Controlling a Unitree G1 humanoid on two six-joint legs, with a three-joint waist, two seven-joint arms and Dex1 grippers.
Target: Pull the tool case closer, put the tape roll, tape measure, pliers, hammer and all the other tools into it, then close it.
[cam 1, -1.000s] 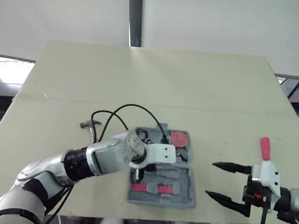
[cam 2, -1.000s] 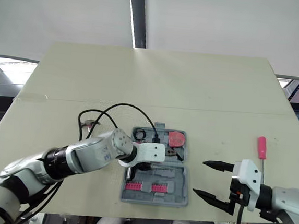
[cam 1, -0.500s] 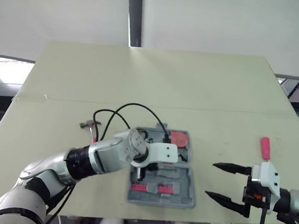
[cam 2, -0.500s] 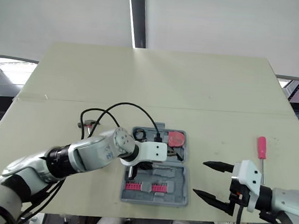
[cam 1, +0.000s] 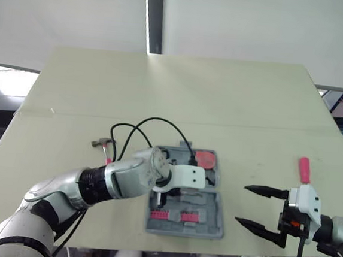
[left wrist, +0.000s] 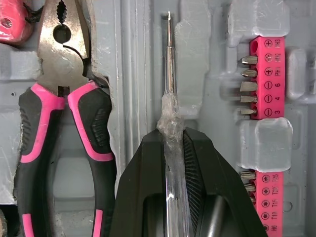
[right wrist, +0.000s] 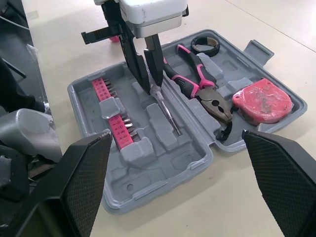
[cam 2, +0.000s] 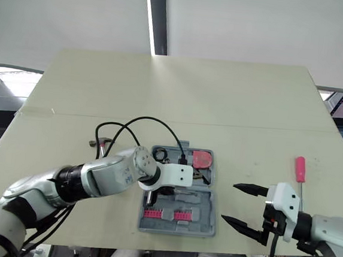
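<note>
left gripper [left wrist: 173, 133] pinches a small screwdriver [left wrist: 169, 59] by its clear handle, fingers [right wrist: 134, 57] pressed against it on both sides. it hangs over the open tool case [right wrist: 163, 190], above the half that carries the pink bit strips [left wrist: 259, 74]. the thin metal shaft sticks out past the fingertips, so the tip is the part farthest from the gripper. the screwdriver's long axis runs along the case's middle ridge, parallel to the pliers [left wrist: 61, 91] on the other side of that ridge. its tip points toward the end of the case nearest the right gripper [cam 1: 241, 204]. the handle end sits higher than the tip, which slants down toward a moulded slot in the case. whether the tip touches the plastic cannot be told.

the pliers lie in the far half of the case, with the tape measure [right wrist: 261, 101] just beside their head and the tape roll [right wrist: 206, 44] near their handle ends. the right gripper hovers off the right end of the case, apart from it, fingers spread wide and holding nothing. beyond it, farther from the case, a pink-handled screwdriver [cam 1: 304, 169] lies on the table [cam 1: 192, 94]. a hammer [cam 1: 104, 143] lies off the case's left end, partly hidden by the left arm.
</note>
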